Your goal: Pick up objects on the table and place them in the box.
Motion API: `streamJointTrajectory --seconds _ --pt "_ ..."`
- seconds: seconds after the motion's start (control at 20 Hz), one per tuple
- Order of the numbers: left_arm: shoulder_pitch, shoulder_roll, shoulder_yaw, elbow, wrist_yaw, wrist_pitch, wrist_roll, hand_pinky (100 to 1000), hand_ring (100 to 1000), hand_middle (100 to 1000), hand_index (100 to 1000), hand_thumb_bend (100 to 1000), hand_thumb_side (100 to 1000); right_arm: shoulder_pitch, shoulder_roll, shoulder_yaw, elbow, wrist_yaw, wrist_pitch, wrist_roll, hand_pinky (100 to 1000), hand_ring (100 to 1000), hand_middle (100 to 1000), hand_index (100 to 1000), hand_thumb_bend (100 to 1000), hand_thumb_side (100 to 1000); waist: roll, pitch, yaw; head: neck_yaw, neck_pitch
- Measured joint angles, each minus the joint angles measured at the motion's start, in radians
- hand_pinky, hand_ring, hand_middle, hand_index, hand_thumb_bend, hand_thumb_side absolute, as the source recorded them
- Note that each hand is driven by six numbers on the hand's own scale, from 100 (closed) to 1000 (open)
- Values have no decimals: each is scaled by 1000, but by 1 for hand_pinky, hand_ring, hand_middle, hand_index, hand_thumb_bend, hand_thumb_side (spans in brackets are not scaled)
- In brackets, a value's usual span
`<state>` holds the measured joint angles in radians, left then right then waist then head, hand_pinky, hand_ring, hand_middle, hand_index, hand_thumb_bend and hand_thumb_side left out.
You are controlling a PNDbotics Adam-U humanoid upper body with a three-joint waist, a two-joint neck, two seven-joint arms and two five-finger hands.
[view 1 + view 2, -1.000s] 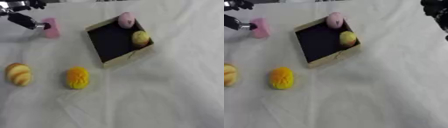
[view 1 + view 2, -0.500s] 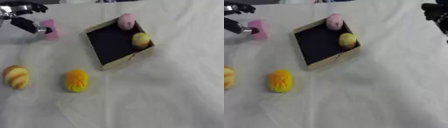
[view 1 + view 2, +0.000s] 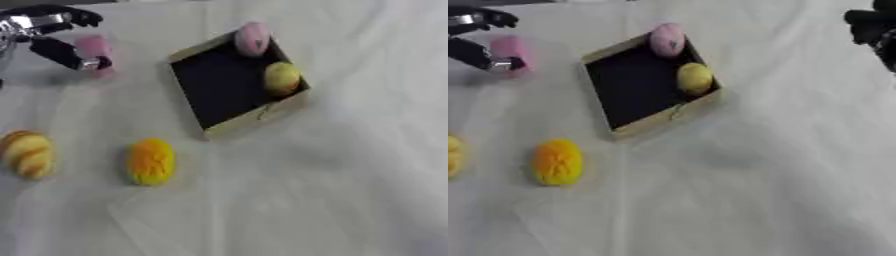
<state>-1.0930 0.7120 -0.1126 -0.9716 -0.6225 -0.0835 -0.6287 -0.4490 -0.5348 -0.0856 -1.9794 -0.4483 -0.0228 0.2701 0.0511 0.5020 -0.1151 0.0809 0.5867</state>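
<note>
Both views look steeply down from the robot's head onto the cloth-covered surface (image 3: 332, 200), close enough that it fills each frame. They share nearly the whole scene, centred on the box (image 3: 223, 87). The left eye view takes in more at the left, the whole bun (image 3: 26, 154); the right eye view reaches further right, catching the right hand (image 3: 874, 30).

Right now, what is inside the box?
The box holds a pink round thing at its far corner and a yellow round thing against its right wall. The rest shows dark bare floor; nothing else is visible.
</note>
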Motion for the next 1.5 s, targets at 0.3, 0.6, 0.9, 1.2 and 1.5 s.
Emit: streamJointTrajectory --seconds 0.3,0.6,0.9,1.2,1.5 --pt "-1 0 6 10 -21 0 0 1000 1000 927 996 425 300 0 2 0 0 10 0 0 1000 913 584 799 100 529 0 17 2 2 0" --pt "-7 0 14 16 -39 6 5 1000 1000 925 997 416 260 0 2 0 0 16 2 3 1000 914 583 799 100 528 0 25 4 4 -3" --pt "-7 0 25 19 -42 19 19 992 1000 872 983 294 148 1 2 0 0 17 4 5 1000 914 583 800 100 528 0 25 5 4 -7" --pt "-9 0 25 20 -7 52 24 856 887 728 884 100 240 10 3 0 0 20 6 7 1000 915 583 800 100 527 0 25 4 4 -7" --pt "-14 0 18 -1 25 100 29 567 513 390 576 100 245 11 11 0 0 21 10 6 1000 915 584 800 100 526 0 25 0 4 -7"
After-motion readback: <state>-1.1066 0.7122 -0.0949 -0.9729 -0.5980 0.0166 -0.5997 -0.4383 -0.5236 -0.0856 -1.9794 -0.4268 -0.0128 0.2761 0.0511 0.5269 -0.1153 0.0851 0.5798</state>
